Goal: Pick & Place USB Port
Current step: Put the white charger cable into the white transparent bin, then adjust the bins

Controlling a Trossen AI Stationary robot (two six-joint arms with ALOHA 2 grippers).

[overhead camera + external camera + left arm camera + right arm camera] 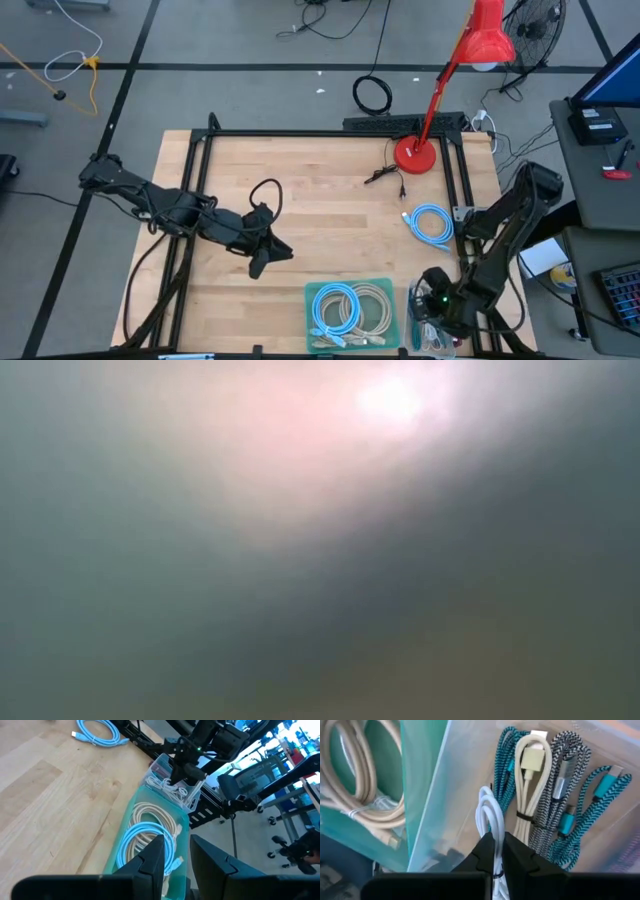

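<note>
My right gripper (pixel 497 847) is shut on a white coiled cable (pixel 490 812) over a clear plastic bin (pixel 432 335) at the table's near right corner. The bin (pixel 600 750) also holds several teal, beige and black-and-white braided cables. In the left wrist view, the right gripper (pixel 182 770) stands in the bin's mouth. My left gripper (pixel 180 855) is open and hovers left of the teal tray (pixel 392 290), touching nothing. The low view shows only blur. My right gripper pinches the white cable between its two fingers across the coil's strands (pixel 492 832). The fingers come from above, pointing down into the clear bin. The coil's loop (pixel 170 787) hangs below the fingers, inside the bin's walls.
The teal tray (pixel 122 840) beside the bin holds a light blue coil (pixel 335 305) and a beige coil (pixel 372 305). Another blue coil (pixel 430 222) lies on the table near the right rail. A red lamp base (pixel 412 153) and a thin black cable (pixel 385 175) sit toward the far edge.
</note>
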